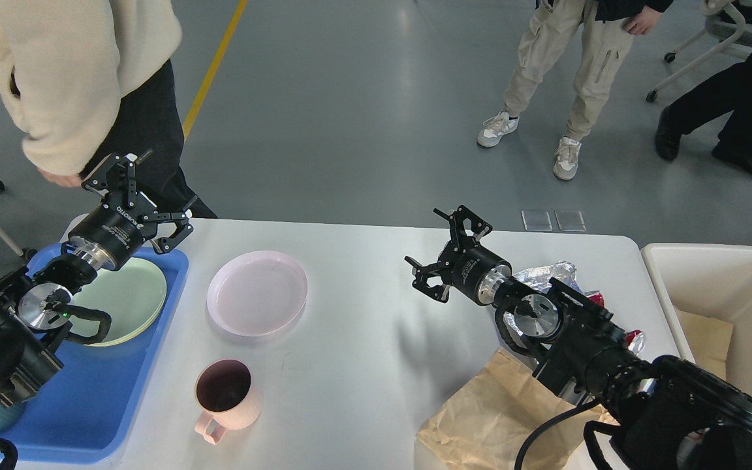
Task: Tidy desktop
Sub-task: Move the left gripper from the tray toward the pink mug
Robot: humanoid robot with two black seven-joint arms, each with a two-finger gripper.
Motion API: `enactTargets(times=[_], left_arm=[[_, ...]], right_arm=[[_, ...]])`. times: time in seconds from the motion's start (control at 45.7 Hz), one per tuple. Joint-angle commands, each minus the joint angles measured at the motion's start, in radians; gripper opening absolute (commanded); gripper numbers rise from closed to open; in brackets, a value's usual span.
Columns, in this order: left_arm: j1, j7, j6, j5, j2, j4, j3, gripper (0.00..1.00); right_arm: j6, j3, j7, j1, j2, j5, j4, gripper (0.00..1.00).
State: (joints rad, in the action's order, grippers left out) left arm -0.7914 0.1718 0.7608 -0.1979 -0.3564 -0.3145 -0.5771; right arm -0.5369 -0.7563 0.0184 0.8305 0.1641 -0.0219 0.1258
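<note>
Both pincers spread apart and empty: left pincer (147,196) above the blue tray (95,405) holding a green plate (129,294), right pincer (444,251) over the white surface (356,365). Pink plate (256,293) and pink mug (226,393) resting mid-surface, brown paper (493,418) and crumpled foil (549,274) toward the right by the cream bin (728,287).

plate (257,292) pale pink | mug (227,394) pink | tray (89,405) blue | bag (493,418) brown
</note>
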Motion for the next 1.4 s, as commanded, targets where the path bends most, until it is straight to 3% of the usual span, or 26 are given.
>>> enactTargets(times=[0.0, 0.131, 0.263, 0.35, 0.372, 0.416, 0.525, 0.591, 0.679, 0.722, 0.766, 0.854, 0.985, 1.095, 1.248, 1.379], left_arm=[[0.003, 0.001, 0.000, -0.002, -0.003, 0.000, 0.003, 0.98], [0.006, -0.012, 0.035, 0.000, -0.035, -0.014, 0.008, 0.98], [-0.023, -0.017, 0.060, 0.014, -0.269, -0.050, 0.109, 0.98], [-0.159, -0.014, 0.118, 0.015, -0.426, -0.190, 0.355, 0.98], [-0.264, 0.000, 0.159, 0.020, -0.505, -0.243, 0.520, 0.98], [-0.394, 0.027, 0.186, 0.031, -0.568, -0.300, 0.700, 0.98], [-0.774, 0.142, 0.189, 0.139, -0.610, -0.423, 1.156, 0.98], [-1.032, 0.239, 0.186, 0.210, -0.576, -0.492, 1.496, 0.98], [-1.366, 0.443, 0.140, 0.226, -0.399, -0.615, 2.006, 0.98], [-1.495, 0.541, 0.095, 0.232, -0.314, -0.670, 2.193, 0.98], [-1.526, 0.612, 0.040, 0.239, -0.230, -0.719, 2.292, 0.98], [-1.552, 0.676, -0.089, 0.345, -0.098, -0.839, 2.332, 0.98], [-1.654, 0.680, -0.256, 0.573, -0.061, -1.058, 2.321, 0.98], [-1.652, 0.652, -0.363, 0.718, -0.045, -1.169, 2.283, 0.97], [-1.548, 0.554, -0.486, 0.752, -0.007, -1.224, 2.271, 0.96], [-1.387, 0.477, -0.618, 0.752, 0.040, -1.233, 2.249, 0.93]], right_arm=[[0.000, 0.000, 0.000, -0.001, 0.000, 0.000, 0.000, 1.00], [0.000, 0.000, 0.000, -0.001, 0.000, 0.000, 0.000, 1.00], [0.000, 0.000, 0.000, -0.001, 0.000, 0.000, 0.000, 1.00], [0.001, 0.000, 0.000, 0.001, 0.000, -0.001, 0.000, 1.00], [0.001, 0.000, 0.000, 0.001, 0.000, 0.000, 0.000, 1.00], [0.000, 0.000, 0.000, -0.001, 0.000, 0.000, 0.000, 1.00], [0.000, 0.000, 0.000, 0.001, 0.000, -0.001, 0.000, 1.00], [0.000, 0.000, -0.002, -0.001, 0.000, 0.000, 0.000, 1.00], [0.000, 0.000, 0.000, -0.001, 0.000, 0.000, 0.000, 1.00], [0.000, 0.000, 0.000, -0.001, 0.000, 0.000, 0.000, 1.00], [0.000, 0.000, 0.000, -0.001, 0.000, 0.000, 0.000, 1.00], [0.000, 0.000, -0.002, 0.001, 0.000, 0.000, 0.000, 1.00], [0.000, 0.000, 0.000, 0.001, 0.000, -0.001, 0.000, 1.00], [0.000, 0.000, 0.000, 0.001, 0.000, 0.000, 0.000, 1.00], [0.000, 0.000, 0.000, -0.001, 0.000, 0.000, 0.000, 1.00], [0.000, 0.000, 0.000, 0.001, 0.000, 0.000, 0.000, 1.00]])
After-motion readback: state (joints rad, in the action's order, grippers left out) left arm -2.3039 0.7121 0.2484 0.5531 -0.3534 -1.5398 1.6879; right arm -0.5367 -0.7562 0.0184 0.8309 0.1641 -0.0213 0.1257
